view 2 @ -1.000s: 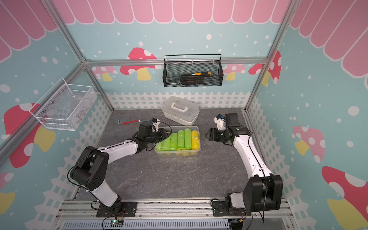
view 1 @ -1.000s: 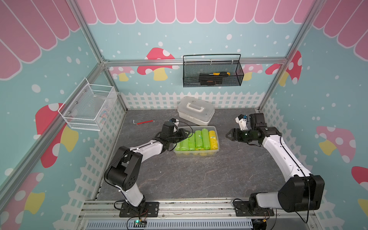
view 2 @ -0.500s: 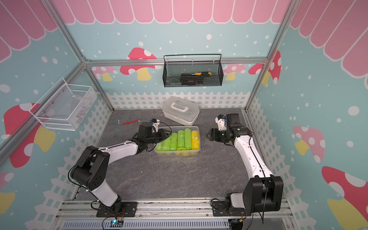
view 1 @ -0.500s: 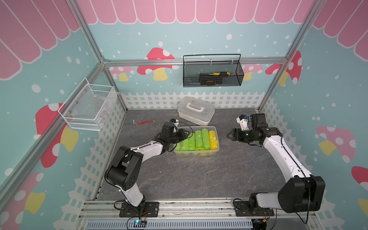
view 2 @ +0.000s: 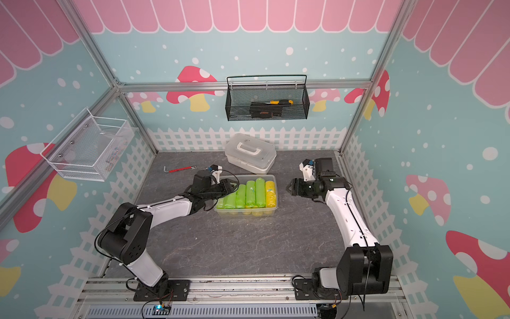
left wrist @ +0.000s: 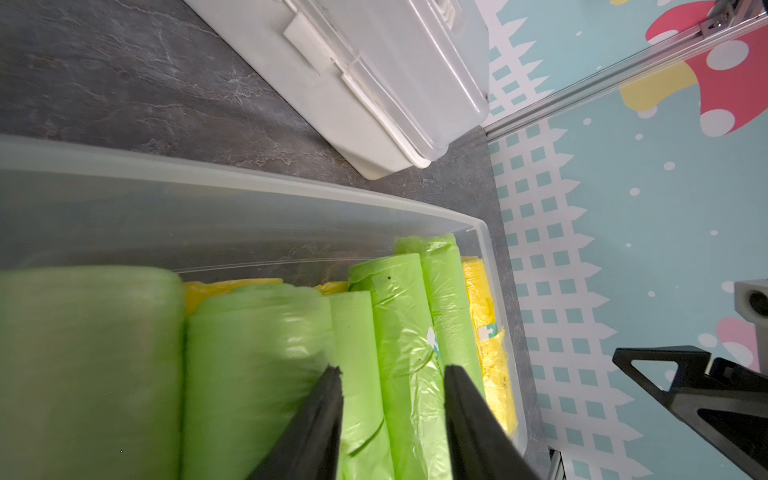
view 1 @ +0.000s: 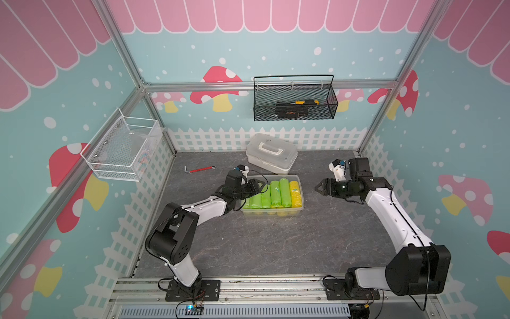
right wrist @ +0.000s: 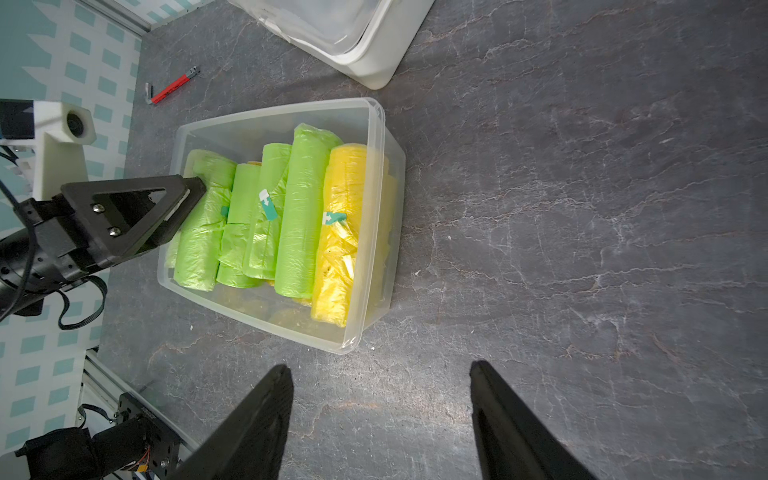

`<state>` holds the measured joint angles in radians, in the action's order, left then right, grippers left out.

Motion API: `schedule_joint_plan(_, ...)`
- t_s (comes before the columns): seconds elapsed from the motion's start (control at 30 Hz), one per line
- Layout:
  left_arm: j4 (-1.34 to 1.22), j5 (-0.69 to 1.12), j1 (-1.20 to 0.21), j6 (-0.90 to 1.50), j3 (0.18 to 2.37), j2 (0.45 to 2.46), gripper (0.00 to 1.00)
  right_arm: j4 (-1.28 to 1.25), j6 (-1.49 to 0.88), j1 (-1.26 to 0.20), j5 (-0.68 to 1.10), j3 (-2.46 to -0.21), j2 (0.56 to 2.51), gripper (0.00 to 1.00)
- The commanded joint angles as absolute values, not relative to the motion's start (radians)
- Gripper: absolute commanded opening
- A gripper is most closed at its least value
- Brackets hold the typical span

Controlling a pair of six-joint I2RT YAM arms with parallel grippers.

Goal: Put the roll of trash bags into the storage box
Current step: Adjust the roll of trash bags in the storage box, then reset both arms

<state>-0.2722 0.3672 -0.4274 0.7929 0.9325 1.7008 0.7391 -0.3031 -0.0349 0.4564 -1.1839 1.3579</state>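
Over the one grey stone-patterned tabletop (view 1: 276,248), the white-and-black left arm (view 1: 204,207) and right arm (view 1: 386,210) are keeping nearly the same stations as a second ago. The one change is at the left gripper (left wrist: 390,374), whose jaws are now standing wider apart and clamping nothing. This is being judged a release. The light-green plastic roll of trash bags (right wrist: 197,253) is lying inside the clear rectangular plastic storage box (view 1: 271,214), at its left end, directly beneath that gripper's tip, so only withdrawal is appearing to remain. The right gripper (right wrist: 380,368) is hanging wide open and empty, well apart from the box. Counting downward in size, the inspection is finding:

- one black wire-mesh basket (view 1: 262,110) on the back wall
- one white wire basket (view 1: 118,146) on the left wall
- one opaque white case (view 1: 271,154) behind the box
- one storage box

Its upper layer is showing five green rolls (right wrist: 303,208) and one yellow roll (right wrist: 338,249). The yellow ones beneath are defying a count. One red-handled hex key (view 1: 200,169) is lying on the table.
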Motion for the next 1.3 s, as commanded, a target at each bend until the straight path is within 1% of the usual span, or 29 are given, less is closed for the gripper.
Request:
schedule_joint_plan(0.0,-0.097,0.325,-0.43,0.749,0.929,1.686,0.52,0.756,-0.284,-0.028,0.463,-1.176,1.333,0.72)
schedule_joint_plan(0.07,-0.082,0.326,-0.43,0.734,0.948,1.667,0.55,0.756,-0.282,-0.026,0.46,-1.176,1.331,0.73)
schedule_joint_plan(0.2,-0.043,0.315,-0.428,0.71,0.987,1.619,0.58,0.756,-0.271,-0.021,0.456,-1.182,1.331,0.76)
schedule_joint_plan(0.37,-0.005,0.271,-0.402,0.669,0.996,1.528,0.62,0.753,-0.236,-0.015,0.418,-1.184,1.329,0.85)
schedule_joint_plan(0.4,0.009,0.257,-0.378,0.654,0.996,1.504,0.74,0.751,-0.225,-0.012,0.405,-1.183,1.329,0.98)
schedule_joint_plan(0.43,0.027,0.239,-0.363,0.635,0.996,1.48,0.99,0.745,-0.213,-0.011,0.392,-1.179,1.33,0.99)
schedule_joint_plan(0.57,0.061,0.164,-0.289,0.55,0.956,1.381,0.99,0.707,-0.159,-0.008,0.334,-1.152,1.331,0.99)
schedule_joint_plan(0.63,0.064,0.093,-0.245,0.484,0.912,1.327,0.99,0.649,-0.122,-0.008,0.296,-1.114,1.321,0.98)
schedule_joint_plan(0.77,0.035,-0.136,-0.197,0.333,0.809,1.244,0.99,0.436,-0.035,-0.007,0.232,-0.956,1.254,0.99)
schedule_joint_plan(0.83,-0.037,-0.262,-0.188,0.274,0.724,1.209,0.99,0.269,0.002,-0.007,0.211,-0.835,1.194,0.99)
schedule_joint_plan(0.93,-0.29,-0.312,-0.173,0.132,0.559,1.186,0.99,-0.004,0.047,-0.007,0.187,-0.654,1.124,0.99)
schedule_joint_plan(1.03,-0.503,-0.396,-0.171,0.063,0.422,1.214,0.99,-0.225,0.064,-0.006,0.104,-0.508,1.113,0.99)
schedule_joint_plan(1.1,-0.547,-0.427,-0.157,0.074,0.394,1.263,0.99,-0.294,0.068,-0.006,0.073,-0.471,1.143,0.99)
schedule_joint_plan(1.13,-0.582,-0.414,-0.145,0.068,0.386,1.29,0.99,-0.33,0.071,-0.006,0.067,-0.458,1.171,0.99)
schedule_joint_plan(1.2,-0.544,-0.366,-0.131,0.065,0.423,1.312,0.99,-0.416,0.075,-0.006,0.068,-0.433,1.231,0.99)
schedule_joint_plan(1.23,-0.622,-0.359,-0.124,0.053,0.414,1.343,0.99,-0.467,0.071,-0.005,0.066,-0.419,1.269,0.98)
schedule_joint_plan(1.27,-0.633,-0.363,-0.115,0.067,0.419,1.356,0.99,-0.512,0.066,-0.005,0.07,-0.42,1.301,0.99)
